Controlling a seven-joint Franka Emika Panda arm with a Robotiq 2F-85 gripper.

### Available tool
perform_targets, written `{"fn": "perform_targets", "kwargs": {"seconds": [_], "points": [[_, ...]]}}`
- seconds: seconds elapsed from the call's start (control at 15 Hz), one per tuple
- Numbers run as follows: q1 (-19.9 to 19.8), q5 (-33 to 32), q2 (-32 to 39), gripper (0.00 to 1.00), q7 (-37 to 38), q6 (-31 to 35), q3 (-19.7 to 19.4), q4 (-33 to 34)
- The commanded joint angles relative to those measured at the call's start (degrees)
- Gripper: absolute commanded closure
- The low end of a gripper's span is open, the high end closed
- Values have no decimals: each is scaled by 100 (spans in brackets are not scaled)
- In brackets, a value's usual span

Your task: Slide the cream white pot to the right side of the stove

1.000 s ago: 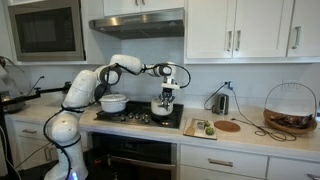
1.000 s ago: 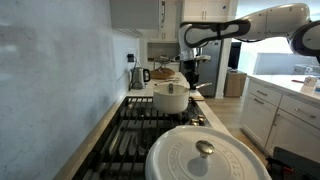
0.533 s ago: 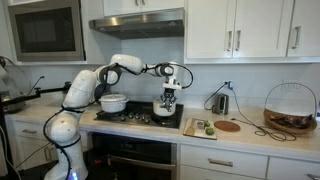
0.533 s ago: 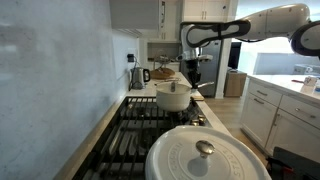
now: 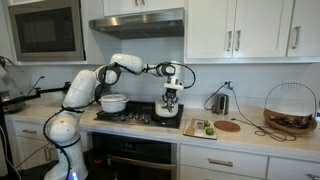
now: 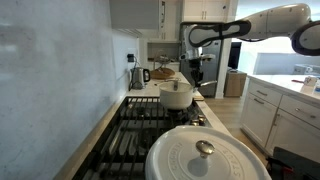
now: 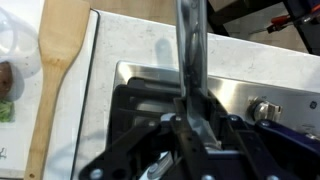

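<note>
The cream white pot (image 5: 167, 110) stands on the right part of the black stove (image 5: 135, 117); it also shows in an exterior view (image 6: 176, 96). My gripper (image 5: 171, 99) reaches down from above and is shut on the pot's handle, which is also seen in an exterior view (image 6: 194, 78). In the wrist view the fingers (image 7: 187, 122) clamp the pot's long metal handle over the stove's front edge.
A second white pot (image 5: 113, 102) with a lid (image 6: 205, 157) sits on the stove's left side. Right of the stove lie a cutting board (image 5: 200, 127), a round wooden board (image 5: 227, 126), a kettle (image 5: 220, 102) and a wire basket (image 5: 290, 108). A wooden spatula (image 7: 55, 70) lies on the counter.
My gripper and the cream white pot have slid a little to the right along the stove, away from the lidded pot.
</note>
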Motion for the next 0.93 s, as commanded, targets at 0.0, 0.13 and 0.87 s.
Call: {"fn": "perform_targets", "kwargs": {"seconds": [0.0,0.13,0.87], "points": [[-38,-94,-318,93,-15,-177,-126,-69],[-30,-96,-295,93,-7,-202,-145,-28],[77,-209,-274,1,98,-365,-143,144]]}}
